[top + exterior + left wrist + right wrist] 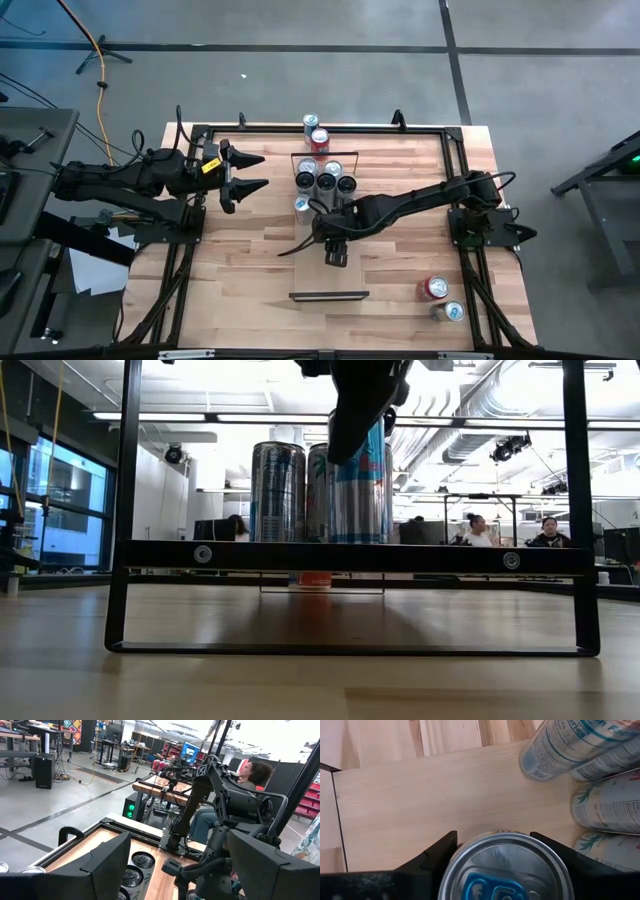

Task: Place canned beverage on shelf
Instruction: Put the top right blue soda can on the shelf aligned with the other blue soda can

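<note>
Six tall silver cans (pixel 326 180) crowd the long pale wooden shelf (pixel 329 277) just beside the right gripper (pixel 336 257), opening around a silver blue-tabbed can (pixel 506 868); its base is hidden. The left gripper (pixel 252 172) waits apart, fingers spread.

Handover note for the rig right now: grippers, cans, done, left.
Right gripper: opening around a can, over the shelf.
Left gripper: open, empty, waiting at the table's left side.
Done: cans already on the shelf's far end.
Left: finish releasing the can; two cans behind the shelf and two at the near right are still on the table.
</note>
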Robot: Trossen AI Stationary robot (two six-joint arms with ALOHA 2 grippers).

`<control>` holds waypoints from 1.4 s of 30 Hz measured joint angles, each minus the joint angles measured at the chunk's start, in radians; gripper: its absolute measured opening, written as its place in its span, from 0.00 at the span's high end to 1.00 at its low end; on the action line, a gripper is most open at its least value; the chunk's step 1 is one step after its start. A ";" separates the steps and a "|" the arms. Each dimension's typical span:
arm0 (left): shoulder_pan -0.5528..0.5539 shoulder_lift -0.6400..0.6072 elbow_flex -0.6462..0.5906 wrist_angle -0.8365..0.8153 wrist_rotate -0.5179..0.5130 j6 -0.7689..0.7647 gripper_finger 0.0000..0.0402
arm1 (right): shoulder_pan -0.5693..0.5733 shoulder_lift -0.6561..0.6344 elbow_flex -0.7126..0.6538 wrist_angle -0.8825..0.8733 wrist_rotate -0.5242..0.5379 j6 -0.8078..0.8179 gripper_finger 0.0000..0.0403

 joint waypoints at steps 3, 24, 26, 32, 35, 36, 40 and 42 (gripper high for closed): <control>0.000 0.000 0.000 0.000 0.000 0.000 0.27 | 0.000 0.000 -0.001 0.008 0.000 0.001 0.46; 0.000 0.000 0.000 0.000 0.000 0.000 0.27 | -0.001 0.003 -0.005 0.004 -0.005 0.000 0.35; 0.000 0.000 0.000 0.000 0.000 0.000 0.27 | -0.001 0.003 -0.005 0.004 -0.005 0.000 0.35; 0.000 0.000 0.000 0.000 0.000 0.000 0.27 | -0.001 0.003 -0.005 0.004 -0.004 0.001 0.35; 0.000 0.000 0.000 0.000 0.000 0.000 0.27 | -0.001 0.003 -0.005 0.004 -0.004 0.001 0.35; 0.000 0.000 0.000 0.000 0.000 0.000 0.27 | -0.001 0.003 -0.005 0.004 -0.004 0.001 0.35; 0.000 0.000 0.000 0.000 0.000 0.000 0.27 | -0.001 0.003 -0.005 0.004 -0.004 0.001 0.34; 0.000 0.000 0.000 0.000 0.000 0.000 0.27 | -0.001 0.003 -0.005 0.004 -0.004 0.003 0.32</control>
